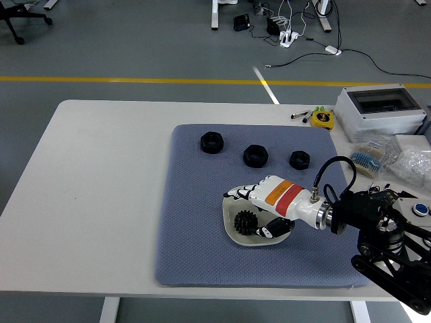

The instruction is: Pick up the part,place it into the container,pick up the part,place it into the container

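My right hand [250,208] is white with an orange and red band and hangs over a shallow white dish [232,227] on the blue-grey mat [195,222]. Its fingers are spread and hold nothing. A black toothed gear [244,221] lies in the dish just below the hand. Three black nut-shaped parts lie in a row at the back of the mat: the left one [211,142], the middle one [256,156] and the right one [300,159]. The left arm is out of view.
A grey box with a clear lid [382,111] stands at the table's right edge, with a yellow tape measure [323,119] beside it and plastic bags of small parts [404,161] nearer. The white table [101,188] runs left of the mat.
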